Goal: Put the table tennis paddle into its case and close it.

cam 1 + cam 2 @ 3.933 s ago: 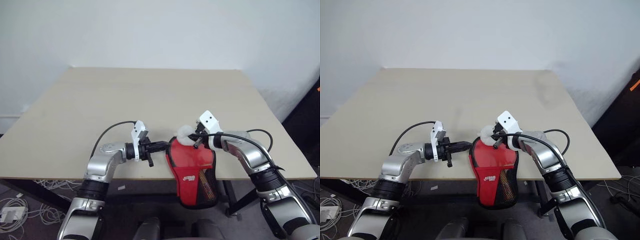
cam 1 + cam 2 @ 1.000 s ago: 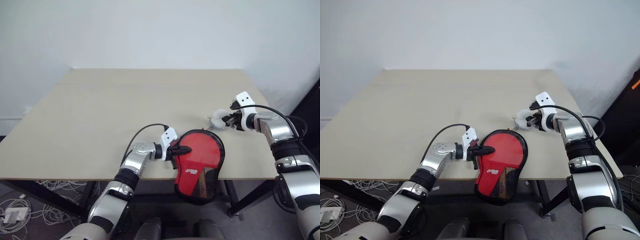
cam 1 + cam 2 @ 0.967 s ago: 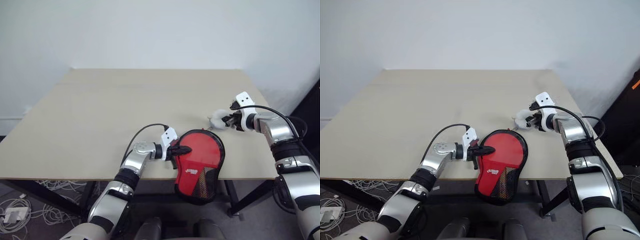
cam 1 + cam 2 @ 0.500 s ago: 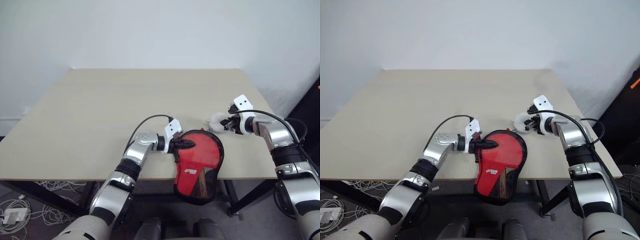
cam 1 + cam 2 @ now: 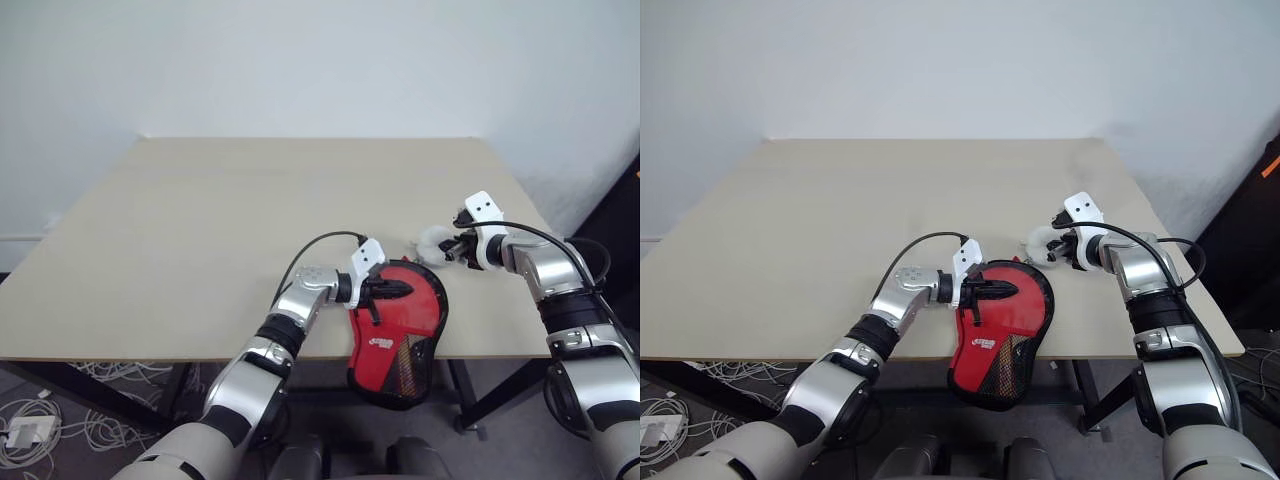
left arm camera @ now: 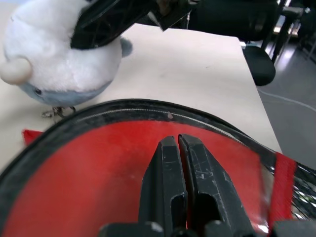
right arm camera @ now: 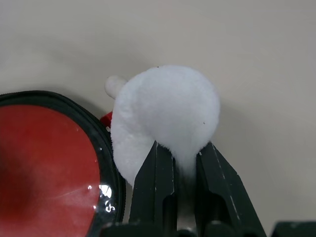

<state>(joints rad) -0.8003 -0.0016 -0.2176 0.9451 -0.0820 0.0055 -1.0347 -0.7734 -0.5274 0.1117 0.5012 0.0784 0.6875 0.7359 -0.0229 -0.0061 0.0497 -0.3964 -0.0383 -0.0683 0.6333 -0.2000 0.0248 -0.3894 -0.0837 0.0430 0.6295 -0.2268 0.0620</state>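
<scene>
- Left gripper (image 6: pixel 177 143) sits with its jaws pressed together, tips resting over the red face of the case (image 5: pixel 398 320), nothing pinched between them.
- The case lies at the table's (image 5: pixel 200 230) near edge, its mesh end hanging off; its black zipper rim curves just beyond the left tips.
- Right gripper (image 7: pixel 178 157) is clamped on a white plush charm (image 7: pixel 168 116), which sits right beside the case's rim.
- Whether the paddle is inside, I cannot tell.
</scene>
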